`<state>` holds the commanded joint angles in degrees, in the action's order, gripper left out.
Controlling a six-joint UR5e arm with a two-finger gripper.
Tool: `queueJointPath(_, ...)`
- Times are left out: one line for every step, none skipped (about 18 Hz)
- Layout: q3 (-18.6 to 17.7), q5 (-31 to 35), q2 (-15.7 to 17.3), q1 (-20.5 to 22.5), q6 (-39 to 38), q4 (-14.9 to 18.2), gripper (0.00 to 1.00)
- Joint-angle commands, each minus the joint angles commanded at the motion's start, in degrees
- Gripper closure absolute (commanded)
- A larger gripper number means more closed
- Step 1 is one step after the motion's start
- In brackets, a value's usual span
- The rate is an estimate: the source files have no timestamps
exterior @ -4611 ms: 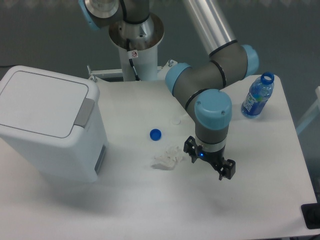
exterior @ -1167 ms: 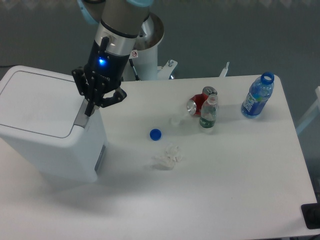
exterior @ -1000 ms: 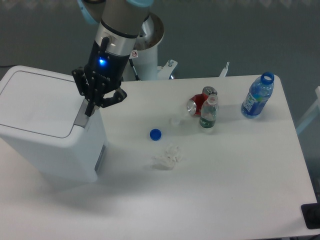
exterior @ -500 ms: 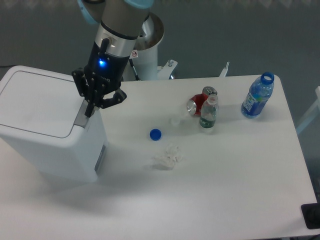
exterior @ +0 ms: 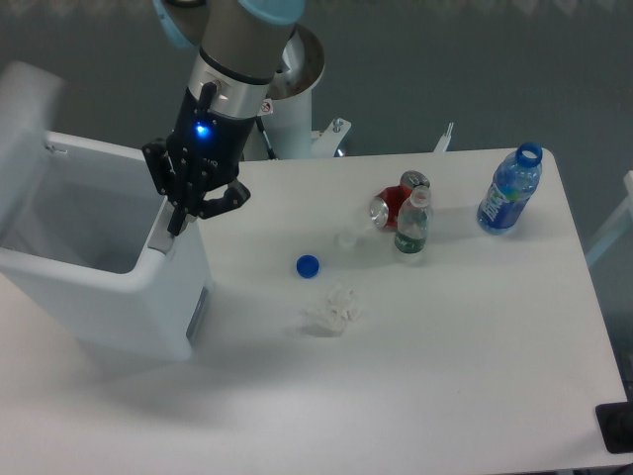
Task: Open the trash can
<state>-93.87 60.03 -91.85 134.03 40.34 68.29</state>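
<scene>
The large white trash can (exterior: 109, 297) stands at the table's left. Its lid (exterior: 25, 109) is swung up at the far left, blurred, and the hollow inside (exterior: 84, 223) shows. My gripper (exterior: 180, 220) is at the bin's right rim, fingertips down on the grey push tab (exterior: 163, 236). The fingers look close together with nothing between them.
On the table lie a blue bottle cap (exterior: 308, 265), a crumpled white wrapper (exterior: 330, 311), a red can (exterior: 394, 205), a small green bottle (exterior: 412, 226) and a blue water bottle (exterior: 509, 190) at the far right. The arm's base post (exterior: 274, 94) stands behind.
The trash can's lid has sprung up from flat and closed to raised, exposing the inside. My gripper has stayed on the push tab, shifting barely.
</scene>
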Motion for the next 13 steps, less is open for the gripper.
queueJointPath(-0.09,-0.09,0.0,0.0,0.0,0.0,1.0)
queueJointPath(0.0,-0.09,0.0,0.09,0.0,0.09,1.0)
queueJointPath(0.0,-0.09,0.0,0.18,0.0,0.09,1.0)
queueJointPath(0.09,-0.17,0.0,0.26,0.17,0.0,1.0)
queueJointPath(0.35,-0.18,0.0,0.35,0.52,-0.17,1.0)
queueJointPath(0.79,-0.18,0.0,0.44,1.66,-0.09,0.89)
queueJointPath(1.05,-0.18,0.0,0.7,3.32,-0.17,0.77)
queueJointPath(1.14,-0.18,0.0,1.75,4.73,-0.35,0.61)
queueJointPath(1.23,-0.26,0.0,2.54,5.62,-0.44,0.5)
queueJointPath(1.41,-0.44,0.0,3.07,5.97,-0.61,0.34)
queueJointPath(1.67,-0.35,0.0,3.86,6.24,-1.14,0.11)
queueJointPath(1.67,-0.44,0.0,5.09,6.68,-1.93,0.01)
queueJointPath(1.67,-0.35,-0.09,6.06,6.85,-2.54,0.0)
